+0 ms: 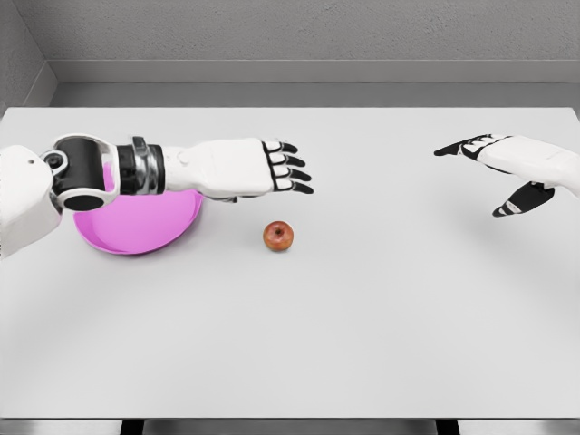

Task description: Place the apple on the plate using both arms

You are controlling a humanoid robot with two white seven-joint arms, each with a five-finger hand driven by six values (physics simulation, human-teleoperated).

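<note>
Head view shows a white table (362, 344) filling most of the frame, with grey wall behind it. The left arm (136, 168) reaches in from the left edge and lies across the pink plate (136, 231), hiding the plate's far half; its forearm hangs above the dish rather than resting in it, as far as the shading tells. The plate sits toward the table's left side, near the robot's left shoulder, which probably explains why that arm passes over it on the way out.

The left hand (272, 168) is flat, fingers straight and slightly fanned, holding nothing, just beyond the plate's right rim. The right hand (507, 172) shows at the far right, well apart from everything, fingers and thumb spread wide, also empty; its palm seems turned inward, a stance suited to closing in from that side.

The apple (278, 236) stands on bare table just right of the plate and just nearer than the left hand's fingertips, touching neither. Judging by this, no grasp has begun, and the right hand has the longer way to travel.
</note>
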